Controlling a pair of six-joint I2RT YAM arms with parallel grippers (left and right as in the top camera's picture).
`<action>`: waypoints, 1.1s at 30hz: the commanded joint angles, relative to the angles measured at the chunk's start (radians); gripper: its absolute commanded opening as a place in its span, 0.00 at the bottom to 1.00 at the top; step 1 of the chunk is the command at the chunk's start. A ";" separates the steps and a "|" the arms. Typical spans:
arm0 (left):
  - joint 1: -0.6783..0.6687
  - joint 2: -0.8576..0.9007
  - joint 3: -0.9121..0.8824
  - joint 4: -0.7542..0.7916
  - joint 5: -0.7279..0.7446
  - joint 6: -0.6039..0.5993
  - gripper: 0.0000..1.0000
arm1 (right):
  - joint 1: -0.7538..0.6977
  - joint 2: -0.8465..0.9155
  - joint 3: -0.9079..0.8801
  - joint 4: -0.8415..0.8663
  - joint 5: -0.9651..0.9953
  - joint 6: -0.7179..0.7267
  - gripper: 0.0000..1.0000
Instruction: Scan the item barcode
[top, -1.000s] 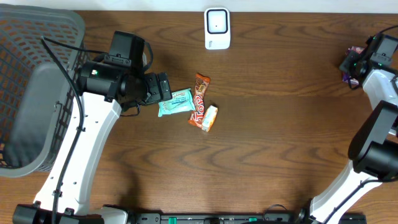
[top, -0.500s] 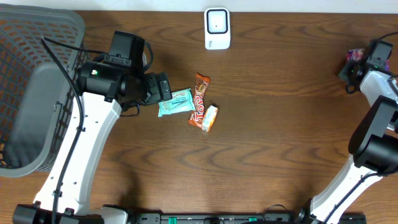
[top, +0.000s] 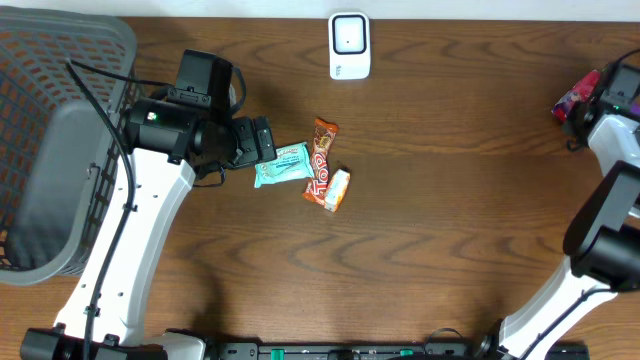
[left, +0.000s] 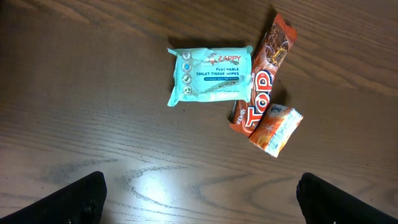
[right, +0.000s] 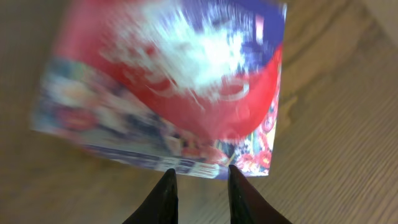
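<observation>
Three seemingly unscanned: wipes pack, Top bar, orange packet, clustered well apart from scanner; left gripper spread wide beside wipes pack; red packet at tips of right gripper, far right; clamped or loosed, impossible to tell.

A dark brown wood-grain desk fills the overhead view. A narrow pale strip runs beyond its far edge. Diffuse light leaves a faint sheen on the grain.
</observation>
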 joint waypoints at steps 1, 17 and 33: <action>0.002 0.001 0.005 -0.002 -0.010 0.003 0.98 | 0.031 -0.115 0.000 -0.005 -0.141 0.030 0.24; 0.002 0.001 0.005 -0.002 -0.010 0.003 0.98 | 0.030 0.051 -0.001 -0.034 -0.147 0.166 0.04; 0.002 0.001 0.005 -0.002 -0.010 0.003 0.98 | -0.037 0.134 0.000 0.330 -0.138 0.192 0.10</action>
